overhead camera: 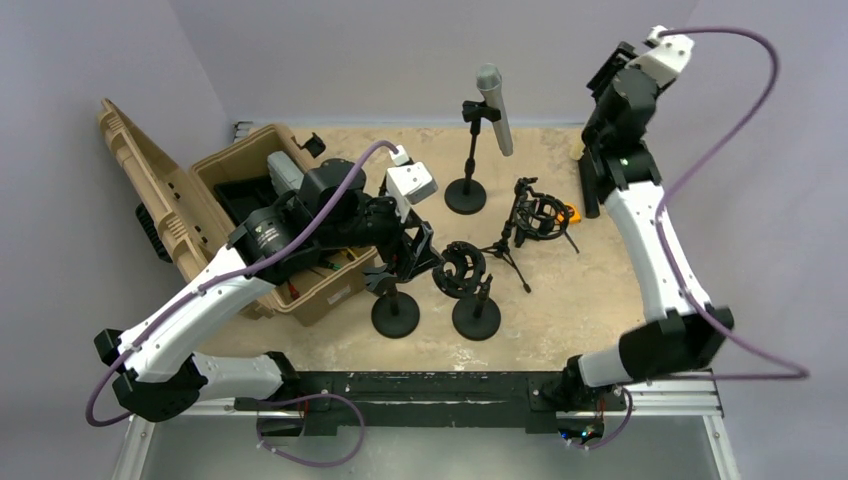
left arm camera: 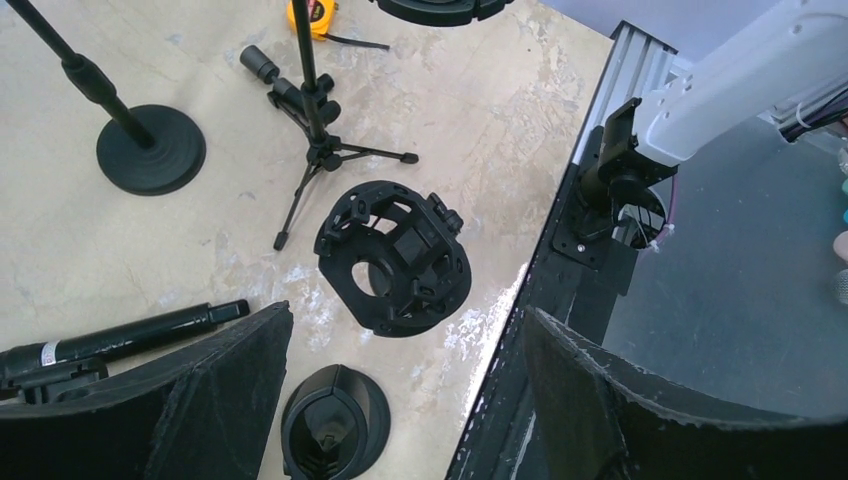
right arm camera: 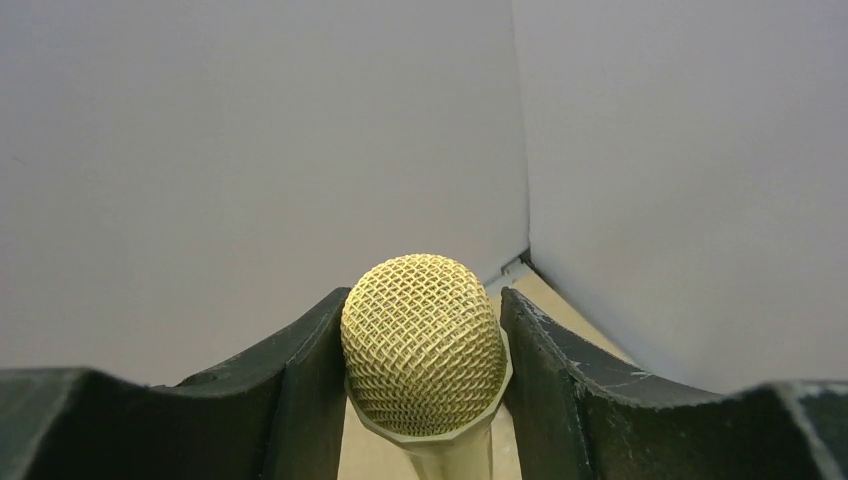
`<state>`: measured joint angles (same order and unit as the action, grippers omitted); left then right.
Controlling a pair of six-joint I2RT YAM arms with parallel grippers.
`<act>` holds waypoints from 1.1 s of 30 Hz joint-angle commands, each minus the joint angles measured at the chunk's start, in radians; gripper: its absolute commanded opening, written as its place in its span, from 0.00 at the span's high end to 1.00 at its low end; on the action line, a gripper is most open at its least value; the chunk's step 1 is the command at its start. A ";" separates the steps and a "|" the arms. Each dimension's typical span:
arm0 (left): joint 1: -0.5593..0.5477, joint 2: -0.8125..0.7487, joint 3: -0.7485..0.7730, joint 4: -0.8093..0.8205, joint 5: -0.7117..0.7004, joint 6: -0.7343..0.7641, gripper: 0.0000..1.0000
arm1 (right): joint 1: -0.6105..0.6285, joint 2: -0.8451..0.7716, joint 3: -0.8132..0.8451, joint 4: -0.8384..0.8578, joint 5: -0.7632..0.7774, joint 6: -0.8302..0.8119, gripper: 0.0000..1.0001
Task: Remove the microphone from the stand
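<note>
My right pincer [right arm camera: 425, 296] is closed on a gold microphone [right arm camera: 425, 345]: its two fingers [right arm camera: 300, 370] press on both sides of the mesh head, which points up toward the camera on my wrist. This is at the far right corner of the worktop [overhead camera: 560, 300], close to the walls. What carries the body of this microphone from below I cannot see. A grey microphone [overhead camera: 495, 105] sits tilted in the clip of a tall stand [overhead camera: 467, 185] at the far middle of the worktop, well apart from both my pincers. My left pincer [left arm camera: 405, 315] hangs with its jaws wide apart and holds nothing. Under it lies a black round cage holder [left arm camera: 395, 260], with a small tripod [left arm camera: 320, 150] just beside it and the round foot of a short stand [left arm camera: 335, 420] near it. An open tan case [overhead camera: 320, 300] stands at the left side, beside my left arm
</note>
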<state>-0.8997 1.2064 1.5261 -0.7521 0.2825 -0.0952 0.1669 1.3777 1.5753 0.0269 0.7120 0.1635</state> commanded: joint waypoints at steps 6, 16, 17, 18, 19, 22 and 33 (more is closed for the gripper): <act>-0.024 -0.030 -0.004 0.011 -0.029 0.030 0.17 | -0.141 0.494 0.258 -0.039 -0.368 -0.010 1.00; -0.041 -0.026 -0.007 0.010 -0.043 0.039 0.17 | -0.199 0.819 0.492 -0.193 -0.615 -0.019 1.00; -0.041 -0.026 -0.008 0.011 -0.041 0.038 0.17 | -0.200 0.842 0.503 -0.200 -0.625 -0.019 1.00; -0.042 -0.024 -0.008 0.012 -0.038 0.038 0.17 | -0.201 0.862 0.512 -0.203 -0.629 -0.019 1.00; -0.044 -0.024 -0.010 0.014 -0.041 0.039 0.17 | -0.202 0.888 0.518 -0.201 -0.630 -0.018 1.00; -0.049 -0.018 -0.011 0.007 -0.069 0.050 0.17 | -0.205 0.942 0.558 -0.200 -0.619 -0.012 1.00; -0.050 -0.013 -0.013 0.004 -0.103 0.065 0.17 | -0.205 1.035 0.545 -0.118 -0.671 0.020 0.92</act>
<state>-0.9451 1.1992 1.5227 -0.7654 0.1982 -0.0574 -0.0364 2.4332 2.1273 -0.1658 0.0799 0.1646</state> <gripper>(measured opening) 0.831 0.491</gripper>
